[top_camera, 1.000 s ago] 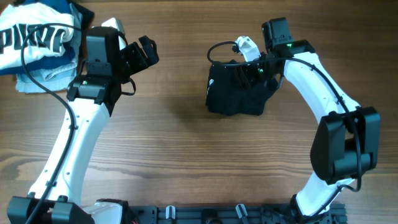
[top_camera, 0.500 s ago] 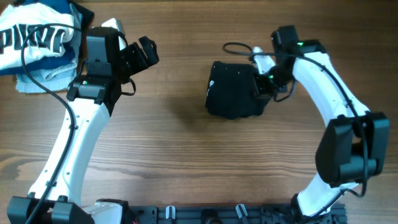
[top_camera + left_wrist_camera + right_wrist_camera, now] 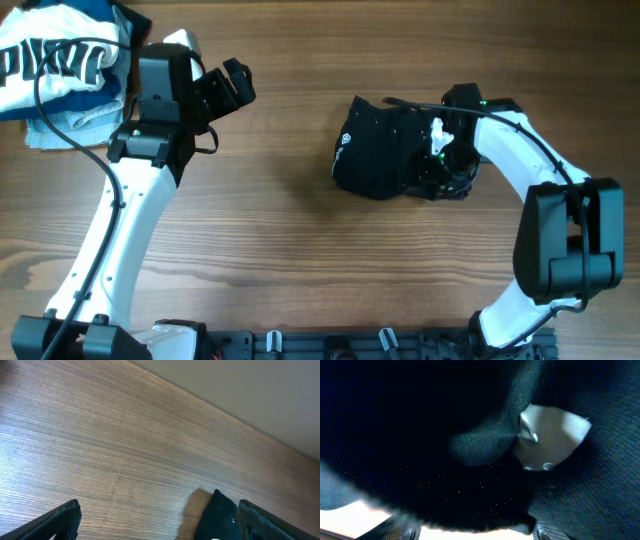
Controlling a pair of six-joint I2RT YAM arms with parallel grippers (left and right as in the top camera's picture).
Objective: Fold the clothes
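Note:
The clothes [image 3: 385, 150] are a black garment bunched into a compact bundle right of the table's middle, with a small pale mark on the left part. My right gripper [image 3: 441, 168] is pressed low against the bundle's right edge. In the right wrist view the black fabric [image 3: 445, 435] fills the frame with a white label [image 3: 552, 435] showing, and the fingertips [image 3: 546, 533] stand wide apart at the bottom corners, open. My left gripper [image 3: 228, 88] hangs open at the back left, far from the garment. A corner of the black cloth [image 3: 217, 515] shows near the left gripper's right finger [image 3: 265, 520].
A white garment with dark letters [image 3: 60, 55] lies on a light blue one [image 3: 60, 135] at the back left corner, beside the left arm. A black rail [image 3: 350, 345] runs along the front edge.
My right gripper has swung from the back of the bundle round to its right side, lower and nearer. It closed and has opened again. The bundle has spread slightly rightward. The left arm is still.

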